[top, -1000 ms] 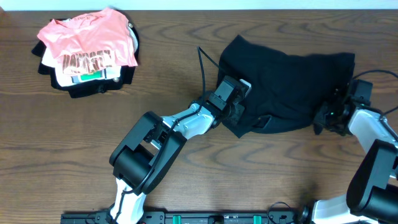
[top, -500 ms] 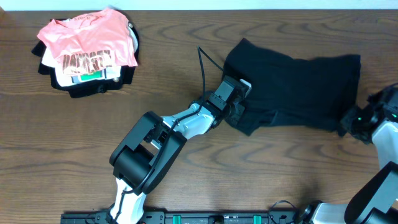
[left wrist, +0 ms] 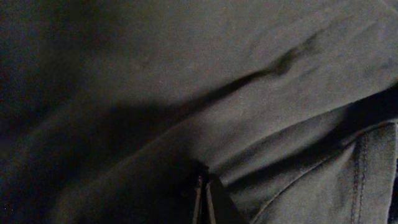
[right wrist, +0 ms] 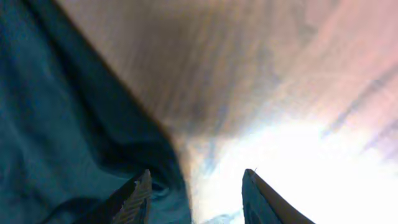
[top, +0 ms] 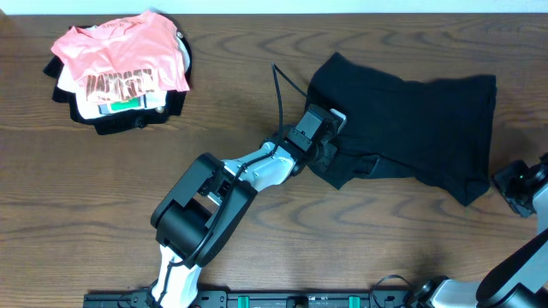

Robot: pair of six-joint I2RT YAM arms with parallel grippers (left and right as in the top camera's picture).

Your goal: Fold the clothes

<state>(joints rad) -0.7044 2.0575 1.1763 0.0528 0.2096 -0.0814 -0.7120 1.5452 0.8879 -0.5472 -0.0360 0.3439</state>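
The right gripper (right wrist: 198,175), now open, has left the one limp black fabric garment (top: 411,111) (the left gripper (left wrist: 203,186) pinches it).

Dark wood-grain table (top: 103,197); pale wall strip (top: 342,4) along far edge; even light.

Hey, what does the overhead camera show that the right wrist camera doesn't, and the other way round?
Only the overhead view shows the left gripper at the left edge of the black garment, and the pink shirt with dark lettering on top of other clothes at the far left. Only the right wrist view shows the right gripper up close, with its fingers apart and nothing between them. Both views show a corner of the black garment lying on the wooden table.
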